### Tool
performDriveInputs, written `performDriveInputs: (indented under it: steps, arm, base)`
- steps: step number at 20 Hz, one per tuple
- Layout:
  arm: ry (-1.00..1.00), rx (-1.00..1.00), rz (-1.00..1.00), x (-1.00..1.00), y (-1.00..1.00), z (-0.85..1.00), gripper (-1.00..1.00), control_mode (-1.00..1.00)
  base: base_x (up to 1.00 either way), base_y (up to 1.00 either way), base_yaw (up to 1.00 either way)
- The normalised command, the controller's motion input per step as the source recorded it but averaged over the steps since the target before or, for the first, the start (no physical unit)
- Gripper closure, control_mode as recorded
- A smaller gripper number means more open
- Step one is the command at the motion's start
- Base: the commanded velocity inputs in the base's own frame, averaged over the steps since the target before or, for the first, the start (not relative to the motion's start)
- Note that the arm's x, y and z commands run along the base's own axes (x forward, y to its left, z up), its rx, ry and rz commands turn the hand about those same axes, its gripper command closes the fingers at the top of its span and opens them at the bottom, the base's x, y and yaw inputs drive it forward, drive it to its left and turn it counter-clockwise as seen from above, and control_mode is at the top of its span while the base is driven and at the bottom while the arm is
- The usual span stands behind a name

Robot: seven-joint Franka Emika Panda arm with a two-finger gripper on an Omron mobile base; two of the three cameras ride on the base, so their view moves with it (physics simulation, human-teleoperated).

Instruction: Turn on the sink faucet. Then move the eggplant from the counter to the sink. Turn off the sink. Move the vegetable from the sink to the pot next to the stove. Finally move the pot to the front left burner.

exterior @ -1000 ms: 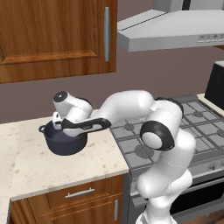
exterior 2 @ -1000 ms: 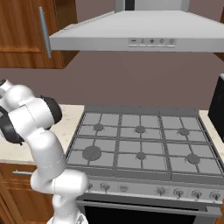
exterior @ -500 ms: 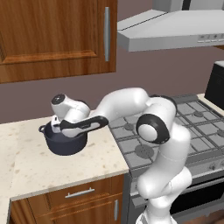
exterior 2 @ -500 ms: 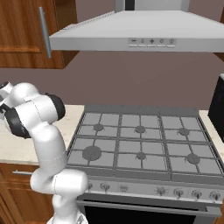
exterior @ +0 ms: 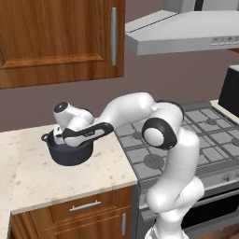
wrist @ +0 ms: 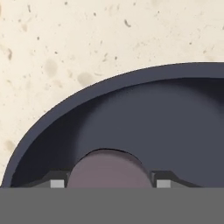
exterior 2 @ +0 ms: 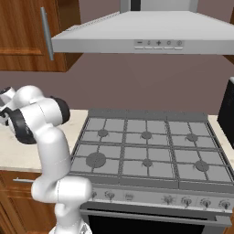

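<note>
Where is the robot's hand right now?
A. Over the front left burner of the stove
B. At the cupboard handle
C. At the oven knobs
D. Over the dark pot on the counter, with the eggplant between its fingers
D: the gripper hangs over the pot on the counter, and the hand view shows the eggplant between its fingertips, inside the pot's rim.

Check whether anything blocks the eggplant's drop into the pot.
Nothing visible does. The eggplant sits between the claw fingertips, directly over the pot's open dark interior on the counter.
</note>
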Motion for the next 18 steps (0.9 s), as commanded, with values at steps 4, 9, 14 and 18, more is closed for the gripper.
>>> performDriveInputs:
  steps: [4, 9, 14, 18]
  arm:
    - [0.04, 0.0, 0.0, 0.0, 0.0, -0.16, -1.0, -1.0]
    - [0.0, 0.01, 0.0, 0.0, 0.0, -0.05, -1.0, -1.0]
    - [-0.03, 0.01, 0.0, -0.03, -0.01, 0.0, -1.0, -1.0]
    - [-0.1, 0.01, 0.0, -0.1, -0.03, 0.12, -1.0, -1.0]
  base:
    - [0.0, 0.0, 0.0]
    - [0.0, 0.0, 0.0]
    - [0.0, 0.0, 0.0]
    - [0.0, 0.0, 0.0]
